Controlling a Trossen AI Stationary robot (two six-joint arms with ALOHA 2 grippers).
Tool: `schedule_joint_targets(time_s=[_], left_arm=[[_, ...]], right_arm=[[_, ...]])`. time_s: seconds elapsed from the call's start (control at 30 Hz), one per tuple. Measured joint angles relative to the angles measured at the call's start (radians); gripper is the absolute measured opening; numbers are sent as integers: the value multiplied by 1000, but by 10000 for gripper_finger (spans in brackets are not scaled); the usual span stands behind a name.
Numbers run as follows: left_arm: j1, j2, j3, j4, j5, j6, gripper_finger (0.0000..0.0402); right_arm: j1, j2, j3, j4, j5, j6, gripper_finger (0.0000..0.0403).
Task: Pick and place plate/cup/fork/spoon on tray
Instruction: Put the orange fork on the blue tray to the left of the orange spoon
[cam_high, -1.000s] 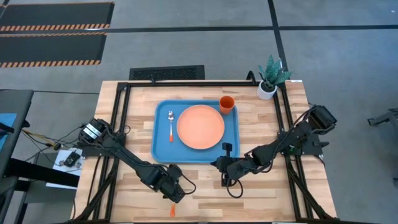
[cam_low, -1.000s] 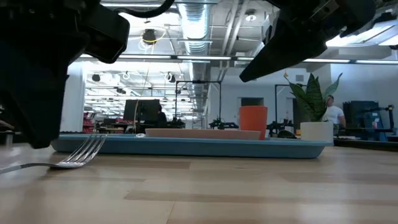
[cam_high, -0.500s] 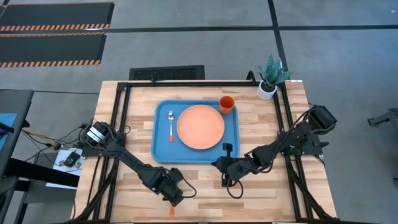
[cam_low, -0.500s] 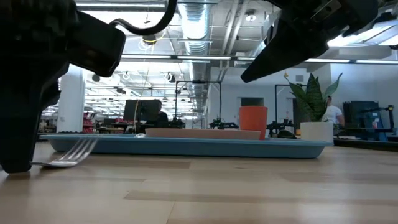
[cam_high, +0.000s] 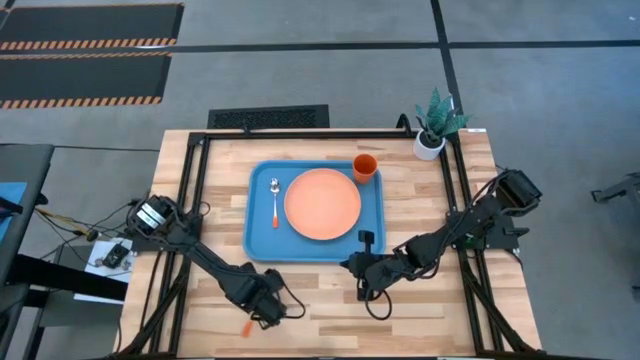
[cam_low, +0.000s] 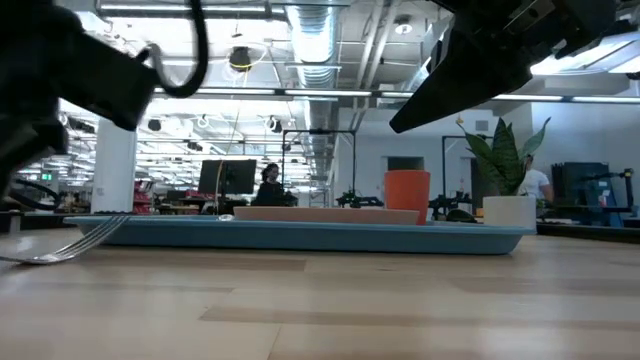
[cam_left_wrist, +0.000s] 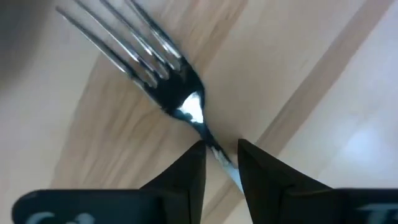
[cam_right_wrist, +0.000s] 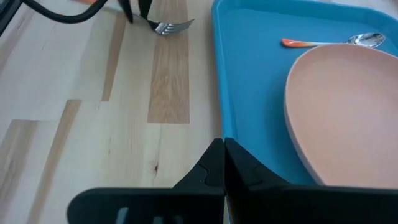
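Observation:
The fork lies on the wood near the table's front edge, left of centre. Its silver head (cam_left_wrist: 177, 93) points toward the tray and its orange handle (cam_high: 245, 328) toward the near edge. My left gripper (cam_high: 266, 307) is closing on it. The blue tray (cam_high: 262, 240) holds the salmon plate (cam_high: 322, 203), the spoon (cam_high: 275, 200) left of the plate, and the orange cup (cam_high: 365, 167) at its far right corner. My right gripper (cam_high: 352, 266) is shut and empty, just off the tray's near right corner. My left gripper has the fork's thin metal neck (cam_left_wrist: 214, 149), just behind the head, between its two fingers (cam_left_wrist: 193, 171). The fingers come straight down from above, one on each side of the fork. The head (cam_low: 45, 255) stays low at the table's surface; whether it touches, I cannot tell.
A white pot with a green plant (cam_high: 432, 125) stands at the table's far right corner. A black frame runs along the table's left and right sides. Bare wood lies between the tray's near rim and the front edge (cam_high: 320, 320).
My left gripper has gone toward the table's left edge, staying low and closing on the fork. The fork has slid left along the wood with it, and its orange handle end has swung toward the left.

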Motion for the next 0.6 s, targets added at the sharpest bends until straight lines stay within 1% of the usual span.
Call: schedule_joint_targets(time_s=[0.3,0.5,0.6], left_arm=[[-42,-14,-5,-102,43,5,54],[-54,-75,-3,-136,-10,-33,7],[-57,-107,-2,-143,-29,-49,4]], right_arm=[[0,0,0,-2,0,2,11],[0,0,0,-1,0,2,11],[0,0,0,-1,0,2,11]])
